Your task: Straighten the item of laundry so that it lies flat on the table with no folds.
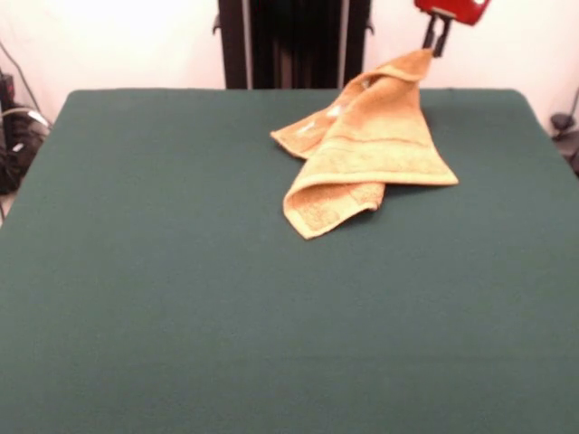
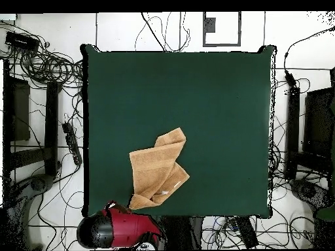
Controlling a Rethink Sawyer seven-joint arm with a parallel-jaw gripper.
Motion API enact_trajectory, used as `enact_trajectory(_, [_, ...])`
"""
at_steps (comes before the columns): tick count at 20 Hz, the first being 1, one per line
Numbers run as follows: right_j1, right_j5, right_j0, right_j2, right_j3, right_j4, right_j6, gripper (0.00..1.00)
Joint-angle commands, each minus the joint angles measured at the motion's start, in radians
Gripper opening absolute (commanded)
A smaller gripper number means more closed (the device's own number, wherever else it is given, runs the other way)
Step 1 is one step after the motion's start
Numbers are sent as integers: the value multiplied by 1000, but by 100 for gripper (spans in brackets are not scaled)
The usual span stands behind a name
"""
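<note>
The orange-tan towel (image 1: 371,145) lies crumpled and folded over itself at the far right of the dark green table (image 1: 181,271). One corner is pulled up off the table toward my gripper (image 1: 435,41), whose black fingers are shut on that corner at the table's far edge. In the overhead view the towel (image 2: 157,168) lies near the table's (image 2: 196,98) bottom edge. It runs as a narrowing strip down to my red gripper (image 2: 129,208) at the lower left. A small white tag shows on the towel's lower fold.
The robot's black pedestal (image 1: 294,43) stands behind the table's far edge. Cables and power strips (image 2: 46,65) lie on the floor around the table. Dark equipment (image 1: 14,136) sits off the table's left side.
</note>
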State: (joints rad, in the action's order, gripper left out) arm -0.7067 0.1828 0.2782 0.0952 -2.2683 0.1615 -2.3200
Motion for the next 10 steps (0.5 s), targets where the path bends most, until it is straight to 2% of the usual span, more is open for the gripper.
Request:
enact_trajectory(1, [102, -20, 50, -49, 85, 136, -256, 0])
enact_trajectory(5, [127, -22, 48, -22, 129, 138, -215, 0])
enact_trajectory(8, [116, 7, 82, 0, 145, 161, -234, 0])
enact_trajectory(10, [118, -8, 83, -22, 148, 180, -245, 0])
